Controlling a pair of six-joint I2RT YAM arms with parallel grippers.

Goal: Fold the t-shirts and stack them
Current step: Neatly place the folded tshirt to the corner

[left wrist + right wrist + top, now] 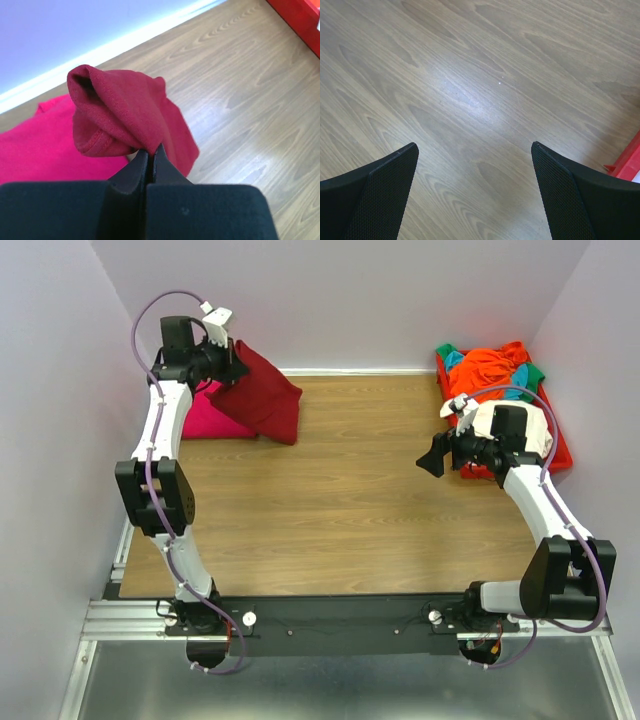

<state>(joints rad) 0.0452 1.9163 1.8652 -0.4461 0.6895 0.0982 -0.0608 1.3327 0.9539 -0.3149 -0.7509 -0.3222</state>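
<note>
my right gripper hangs wide open over the table, holding nothing. farther out, my left gripper pinches the maroon shirt, which hangs bunched over the pink shirt by the far left wall. i judge this is the stacking step: next, lower it squarely, then release.

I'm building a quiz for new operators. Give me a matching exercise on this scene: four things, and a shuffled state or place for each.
1. maroon t-shirt
2. pink t-shirt
3. right gripper
4. orange t-shirt

A. open above bare table
B. piled in the red tray
C. pinched in the shut left gripper
D. lying on the table, far left

Pairs: 1-C, 2-D, 3-A, 4-B
</note>
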